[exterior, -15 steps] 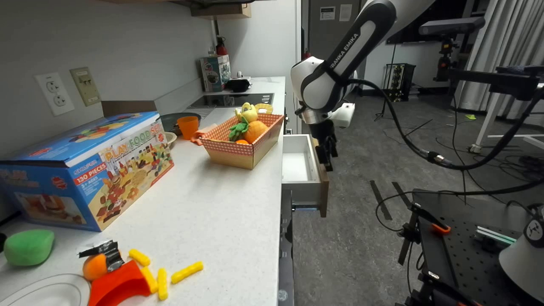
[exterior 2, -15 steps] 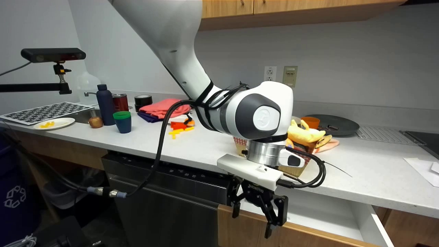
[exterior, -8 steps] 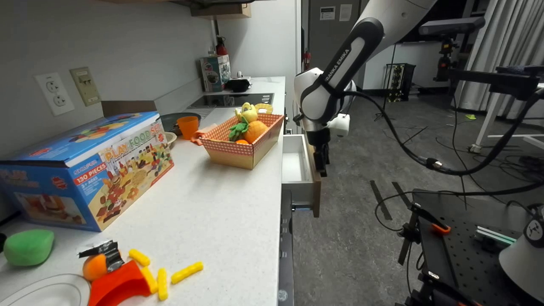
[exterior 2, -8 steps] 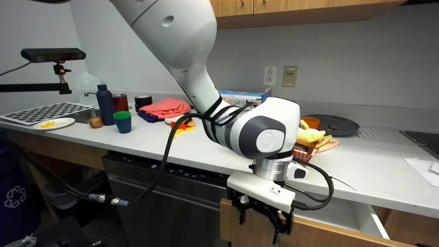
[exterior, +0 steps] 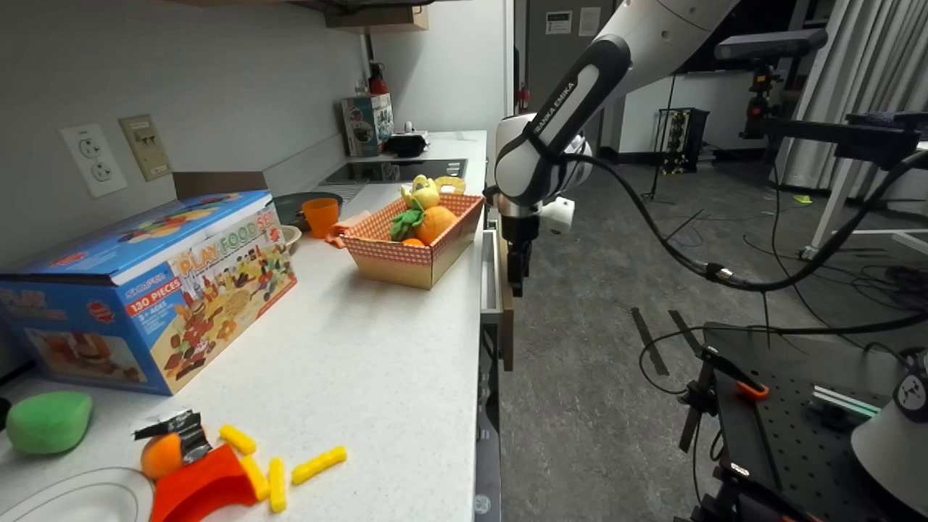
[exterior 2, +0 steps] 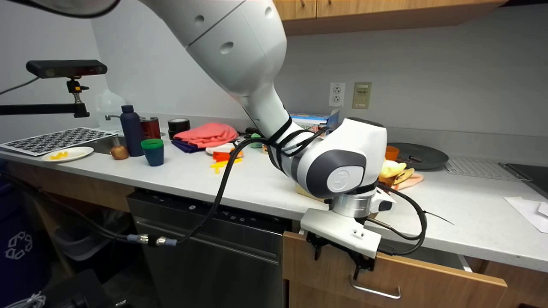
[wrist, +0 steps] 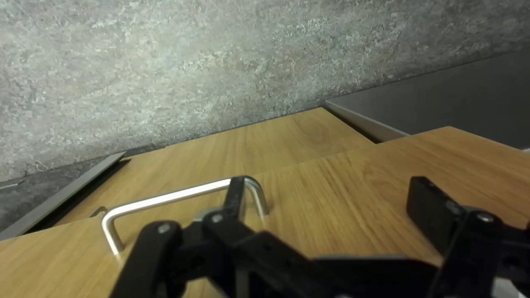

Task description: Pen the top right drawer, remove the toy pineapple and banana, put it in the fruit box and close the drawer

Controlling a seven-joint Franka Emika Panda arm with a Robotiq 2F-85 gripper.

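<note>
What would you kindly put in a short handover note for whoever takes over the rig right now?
Gripper: open, holding nothing, jaws pointing down outside the front of the drawer; I can't confirm contact.
Drawer: partly open, its inside mostly hidden.
Fruit box: on the counter, holding a yellow toy, probably the banana, and a leafy orange toy, perhaps the pineapple.
Done: drawer opened; both fruits apparently boxed.
Left: close the drawer, likely by pushing its front, then check that it sits flush.
</note>
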